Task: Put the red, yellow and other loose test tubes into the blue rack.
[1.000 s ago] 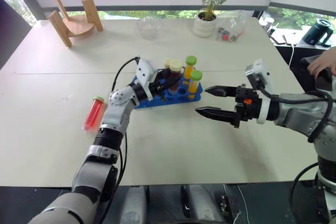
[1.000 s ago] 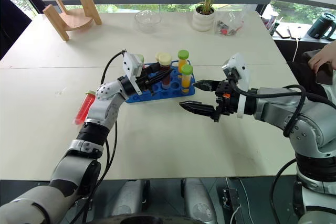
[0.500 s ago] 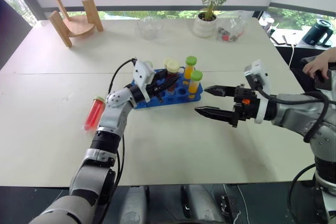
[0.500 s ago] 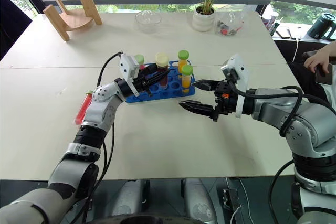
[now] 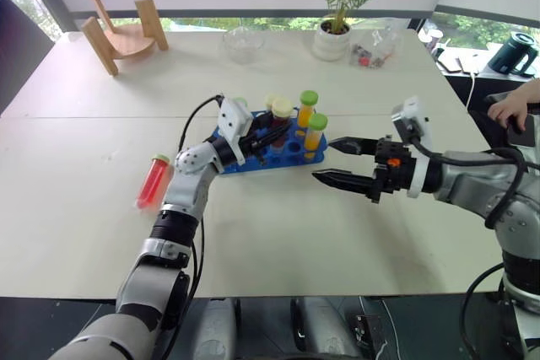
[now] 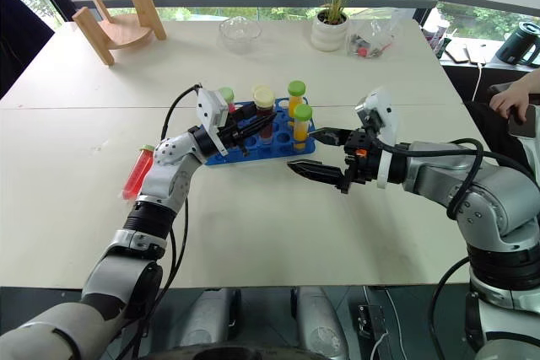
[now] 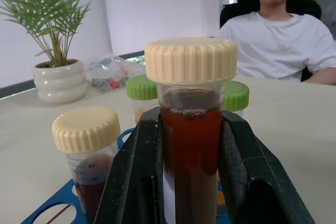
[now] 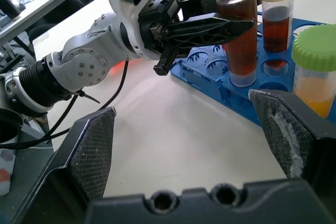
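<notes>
The blue rack (image 5: 291, 152) stands mid-table and holds two orange tubes with green caps (image 5: 315, 134) and a dark tube with a cream cap (image 7: 86, 153). My left gripper (image 5: 274, 134) is shut on a brown tube with a cream cap (image 7: 191, 129), held upright with its lower end just above the rack's holes (image 8: 241, 75). To the right of the rack my right gripper (image 5: 324, 161) hovers open, nothing between its fingers (image 8: 94, 145). A red tube with a green cap (image 5: 153, 181) lies loose on the table beside my left forearm.
At the back of the table are a wooden stand (image 5: 122, 35), a glass bowl (image 5: 242, 42), a potted plant (image 5: 333, 35) and a bag of small items (image 5: 369, 48). A person's hand (image 5: 515, 107) rests at the right edge, near a kettle (image 5: 510, 52).
</notes>
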You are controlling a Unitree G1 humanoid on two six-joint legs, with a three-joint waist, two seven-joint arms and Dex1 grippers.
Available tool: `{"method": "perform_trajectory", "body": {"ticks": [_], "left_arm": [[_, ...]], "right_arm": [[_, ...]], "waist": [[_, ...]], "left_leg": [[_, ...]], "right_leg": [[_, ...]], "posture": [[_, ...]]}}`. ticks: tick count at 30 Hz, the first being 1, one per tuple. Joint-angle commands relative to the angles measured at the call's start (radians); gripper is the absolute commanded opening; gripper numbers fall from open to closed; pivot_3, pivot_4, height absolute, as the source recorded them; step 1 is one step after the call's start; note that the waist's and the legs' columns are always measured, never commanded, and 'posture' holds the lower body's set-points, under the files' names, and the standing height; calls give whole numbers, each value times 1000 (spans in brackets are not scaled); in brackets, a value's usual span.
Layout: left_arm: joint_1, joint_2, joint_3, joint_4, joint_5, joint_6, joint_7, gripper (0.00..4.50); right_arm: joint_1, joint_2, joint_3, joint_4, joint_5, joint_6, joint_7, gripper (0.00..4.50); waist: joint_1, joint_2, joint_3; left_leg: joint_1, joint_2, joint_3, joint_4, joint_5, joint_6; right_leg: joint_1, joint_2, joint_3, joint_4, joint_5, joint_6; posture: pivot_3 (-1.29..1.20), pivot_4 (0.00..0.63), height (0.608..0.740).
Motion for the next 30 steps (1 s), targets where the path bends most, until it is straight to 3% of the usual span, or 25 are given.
{"method": "perform_trajectory", "body": {"ticks": [1,10,17,18,19,22,24,26,28,30], "left_arm": [[36,2,-30,-7,30,19,-2,845],[37,-2,-19,3,43,17,22,845],[25,81,-9,-9,36,54,-41,4130],[25,108,-12,-29,30,76,-68,4409],[27,132,-13,-59,19,104,-92,4409],[52,253,2,-264,-69,314,-171,4409],[63,385,46,-443,-156,530,-194,4409],[41,555,74,-565,-145,788,-140,4409],[10,703,88,-617,-152,955,-134,4409],[-113,812,68,-564,-189,1188,-150,4409]], "right_arm": [[-20,7,-3,-12,-6,-22,2,4500],[-25,29,5,-9,-16,-21,-1,4500],[-18,34,9,-12,-14,-18,-2,4500],[-17,36,12,-12,-16,-19,-2,4500],[-16,36,15,-11,-18,-20,-1,4500],[-10,32,12,-13,-18,-22,4,4500],[-8,20,10,-9,-21,-25,20,4500],[-16,3,14,-8,-13,-23,52,4500],[-27,-8,23,-12,0,-16,86,4500],[-44,-7,49,-24,14,-10,124,4500]], "waist": [[-1,0,0],[0,0,0],[-3,0,0],[-4,0,0],[-4,0,0],[-5,0,1],[-8,0,1],[-15,0,2],[-24,0,2],[-24,0,2]], "left_leg": [[0,0,0,0,0,0],[-1,0,-1,-1,0,1],[-1,0,-1,-2,0,1],[-1,0,-1,-2,0,1],[-1,0,-1,-2,0,1],[-2,1,-1,-2,0,1],[-2,1,-1,-2,0,1],[-3,2,-1,-3,0,1],[-3,3,-1,-4,-1,1],[-3,2,-1,-4,-1,1]], "right_leg": [[0,0,0,0,0,0],[-1,0,-1,-2,0,0],[-1,0,-1,-2,0,0],[-1,0,-1,-2,0,0],[-1,0,-1,-2,0,0],[-1,0,-1,-2,0,0],[-2,0,-1,-3,0,0],[-4,1,-1,-3,0,0],[-3,1,-2,-3,0,0],[-3,1,-2,-4,0,0]], "posture": [[0,150,740],[0,150,740],[0,150,740],[0,150,740],[0,150,740],[0,150,740],[0,150,740],[0,150,740],[0,150,740],[0,150,740]]}}
